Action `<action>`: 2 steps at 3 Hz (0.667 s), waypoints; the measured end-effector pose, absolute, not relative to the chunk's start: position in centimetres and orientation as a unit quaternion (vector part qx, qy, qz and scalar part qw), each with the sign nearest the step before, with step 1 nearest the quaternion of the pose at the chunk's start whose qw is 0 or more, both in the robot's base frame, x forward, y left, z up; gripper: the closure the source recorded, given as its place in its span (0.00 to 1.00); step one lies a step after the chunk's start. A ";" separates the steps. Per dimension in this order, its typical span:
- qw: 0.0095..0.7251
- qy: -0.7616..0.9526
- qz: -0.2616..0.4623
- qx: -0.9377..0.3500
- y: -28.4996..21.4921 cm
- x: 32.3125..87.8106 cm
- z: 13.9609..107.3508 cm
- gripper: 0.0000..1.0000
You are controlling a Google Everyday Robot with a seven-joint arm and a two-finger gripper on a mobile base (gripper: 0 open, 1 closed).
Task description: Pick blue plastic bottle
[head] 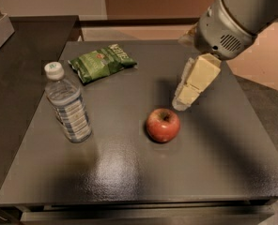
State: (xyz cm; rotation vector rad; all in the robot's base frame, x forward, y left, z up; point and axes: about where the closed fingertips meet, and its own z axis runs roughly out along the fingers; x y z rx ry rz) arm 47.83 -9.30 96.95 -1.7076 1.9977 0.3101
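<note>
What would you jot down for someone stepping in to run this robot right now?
Pincer: holds nothing, hangs over the table just behind and right of the red apple, well away from the bottle.
Blue plastic bottle: upright near the table's left edge, cap on, untouched.
Green snack bag: lies behind the bottle.
Done: nothing picked yet.
Left: reach across to the bottle, grip it, lift it.
</note>
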 end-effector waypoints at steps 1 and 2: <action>0.274 0.702 0.151 -0.640 -4.5 48.0 97.2 0.00; 0.295 0.672 0.183 -0.654 -0.1 47.5 97.4 0.00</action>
